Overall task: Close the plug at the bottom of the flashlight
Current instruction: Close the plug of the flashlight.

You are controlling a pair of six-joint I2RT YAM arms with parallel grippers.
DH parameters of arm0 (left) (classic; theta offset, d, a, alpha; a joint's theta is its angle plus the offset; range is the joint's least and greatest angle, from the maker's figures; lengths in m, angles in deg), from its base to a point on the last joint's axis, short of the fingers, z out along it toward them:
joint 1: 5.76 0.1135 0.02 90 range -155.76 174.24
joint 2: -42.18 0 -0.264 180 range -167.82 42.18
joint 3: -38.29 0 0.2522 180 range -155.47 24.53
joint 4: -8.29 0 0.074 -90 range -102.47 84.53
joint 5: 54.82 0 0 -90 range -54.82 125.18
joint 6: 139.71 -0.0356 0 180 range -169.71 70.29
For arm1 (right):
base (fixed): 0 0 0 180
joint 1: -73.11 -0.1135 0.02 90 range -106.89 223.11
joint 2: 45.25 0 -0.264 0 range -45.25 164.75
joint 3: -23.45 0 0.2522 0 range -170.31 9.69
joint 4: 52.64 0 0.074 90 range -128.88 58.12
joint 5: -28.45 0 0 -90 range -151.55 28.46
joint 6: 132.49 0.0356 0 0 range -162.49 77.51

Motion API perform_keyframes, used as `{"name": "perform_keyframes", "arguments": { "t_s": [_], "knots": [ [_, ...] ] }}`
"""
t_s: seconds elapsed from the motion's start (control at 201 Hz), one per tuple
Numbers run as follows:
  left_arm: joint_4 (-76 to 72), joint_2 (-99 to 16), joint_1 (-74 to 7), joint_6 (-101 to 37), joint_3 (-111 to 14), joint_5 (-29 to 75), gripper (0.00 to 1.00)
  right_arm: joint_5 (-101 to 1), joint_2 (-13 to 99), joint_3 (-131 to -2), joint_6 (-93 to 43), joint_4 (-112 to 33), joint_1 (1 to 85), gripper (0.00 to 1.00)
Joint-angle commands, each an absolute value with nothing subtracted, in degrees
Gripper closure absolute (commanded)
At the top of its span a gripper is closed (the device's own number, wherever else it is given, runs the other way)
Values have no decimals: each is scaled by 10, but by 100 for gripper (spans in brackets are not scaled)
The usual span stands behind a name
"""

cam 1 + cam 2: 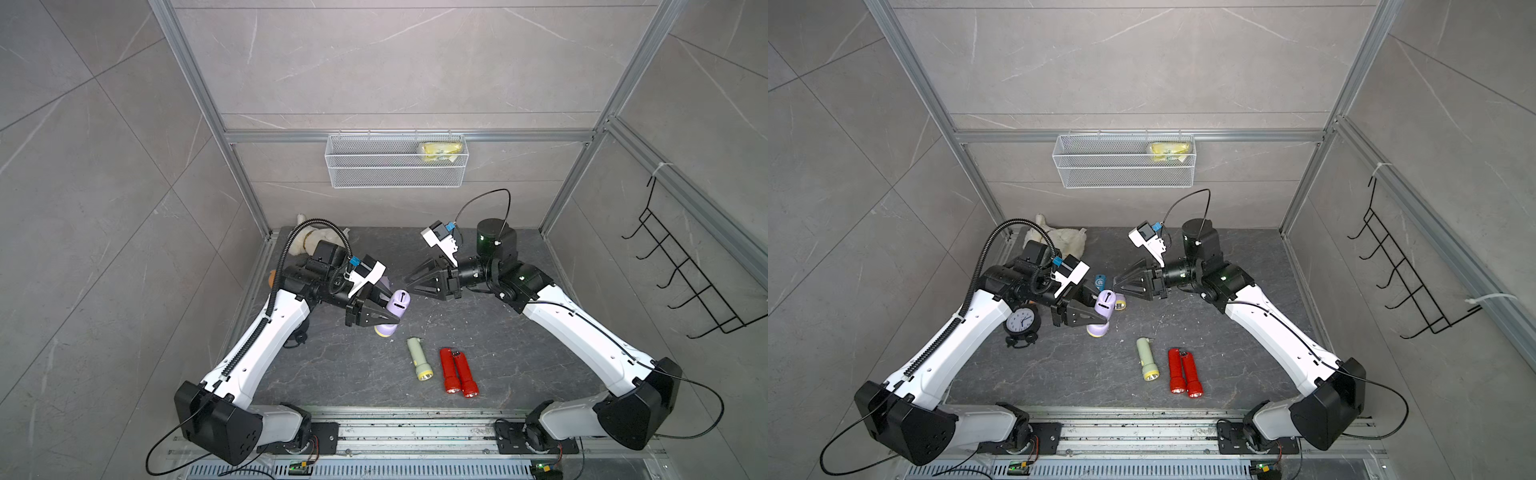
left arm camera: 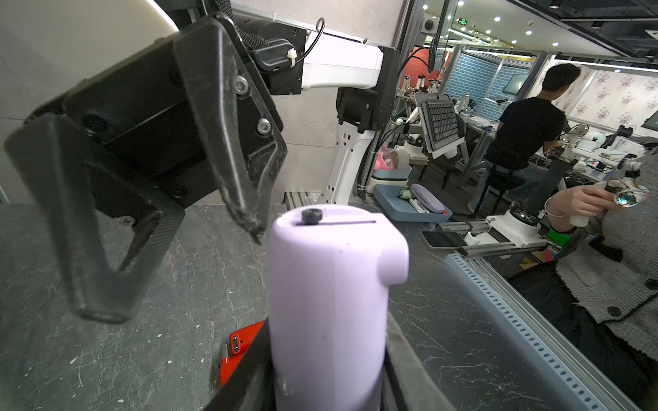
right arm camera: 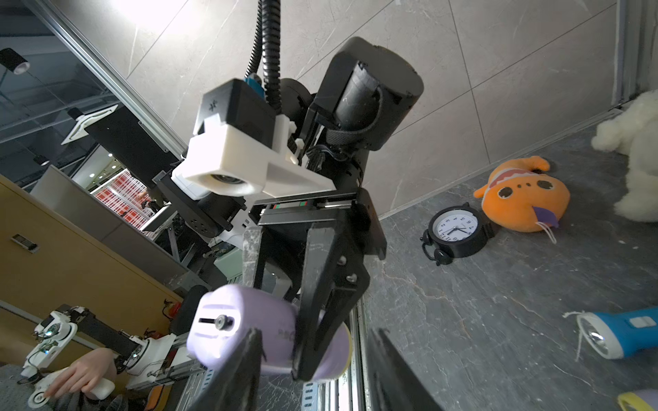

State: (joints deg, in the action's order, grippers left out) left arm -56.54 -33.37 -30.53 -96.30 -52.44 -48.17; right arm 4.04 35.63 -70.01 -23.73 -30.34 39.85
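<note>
L gripper (image 1: 392, 318) clamped on purple flashlight (image 1: 398, 302), butt twd R gripper (image 1: 408, 283), jaws parted, just clear. Suggest: L grip firm, R fingertip square on plug (image 2: 312, 216), push slow.

surface: dark marble table (image 1: 353, 374) | on it: green flashlight (image 1: 419, 358), two red flashlights (image 1: 449, 372), alarm clock (image 1: 1021, 321), white plush (image 1: 1067, 243)
</note>
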Motion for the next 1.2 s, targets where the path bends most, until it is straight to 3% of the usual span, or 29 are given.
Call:
{"name": "perform_keyframes", "arguments": {
  "t_s": [0.0, 0.553, 0.856, 1.07, 1.2],
  "knots": [
    [-557, -321, -306, -976, -532, -522, 100, 60, 340, -703, -221, -327, 396, 49],
    [-557, -332, -306, -971, -530, -519, 100, 64, 362, -719, -225, -313, 362, 45],
    [-560, -344, -306, -969, -532, -512, 100, 36, 374, -749, -280, -236, 353, 46],
    [-561, -333, -306, -970, -530, -510, 100, 33, 390, -751, -282, -237, 353, 58],
    [-560, -325, -306, -973, -528, -511, 100, 33, 396, -749, -282, -238, 353, 72]
  ]
}}
